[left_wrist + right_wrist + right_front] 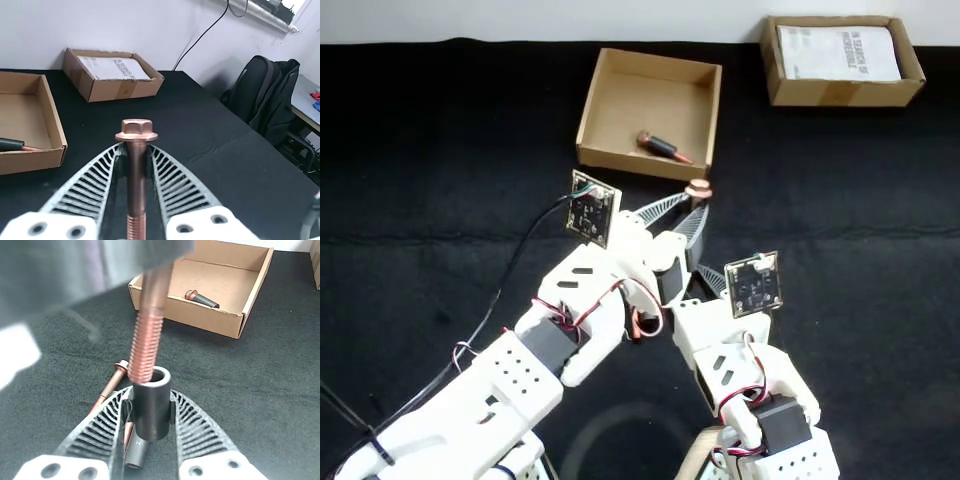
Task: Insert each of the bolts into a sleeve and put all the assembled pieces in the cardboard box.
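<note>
My left gripper (pixel 135 150) is shut on a copper bolt (pixel 136 165) just below its flanged head, which also shows in the high view (pixel 698 188). My right gripper (pixel 151 399) is shut on a black sleeve (pixel 152 412), held upright under the bolt. The bolt's threaded end (pixel 145 352) comes down at a slight tilt and meets the rim of the sleeve's mouth; I cannot tell whether the tip is inside. The open cardboard box (pixel 648 165) lies just beyond both grippers with one assembled piece (pixel 663 147) in it.
A loose bolt (pixel 107 387) and another black sleeve (pixel 135 455) lie on the black cloth under my right gripper. A second cardboard box (pixel 840 92) holding papers stands at the back right. The two arms are close together at the table's middle.
</note>
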### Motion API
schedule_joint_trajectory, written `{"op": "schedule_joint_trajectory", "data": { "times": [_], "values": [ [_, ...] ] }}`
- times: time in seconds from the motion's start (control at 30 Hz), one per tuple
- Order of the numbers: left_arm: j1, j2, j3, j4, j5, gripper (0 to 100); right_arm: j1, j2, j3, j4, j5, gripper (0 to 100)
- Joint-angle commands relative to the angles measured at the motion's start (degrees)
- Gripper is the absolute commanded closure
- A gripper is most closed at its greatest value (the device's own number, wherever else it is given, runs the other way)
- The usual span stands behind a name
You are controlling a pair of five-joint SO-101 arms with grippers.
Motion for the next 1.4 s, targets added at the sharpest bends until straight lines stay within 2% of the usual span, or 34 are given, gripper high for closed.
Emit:
{"op": "schedule_joint_trajectory", "data": {
  "times": [0.0,0.33,0.57,0.83,1.17,1.37],
  "values": [
    [0.13,0.04,0.66,-1.49,0.26,99,-0.13,0.22,-0.84,-0.13,-0.26,99.1],
    [-0.48,0.04,1.8,-1.58,0.35,99,-0.22,0.22,-0.75,-0.04,-0.26,99.1],
    [-0.57,0.57,-3.12,-1.32,0.26,99,-0.31,0.22,-0.66,-0.04,-0.26,99.1],
    [-1.8,7.52,-7.52,-1.14,-0.09,99,-0.31,0.22,-0.92,0.04,0.0,99.1],
    [-2.24,7.96,-7.08,-0.97,0.18,99,-0.31,0.22,-0.92,0.04,0.0,99.1],
    [-0.04,6.99,-3.38,1.67,0.62,99,-0.13,0.22,-0.92,0.04,0.0,99.1]
  ]
}}
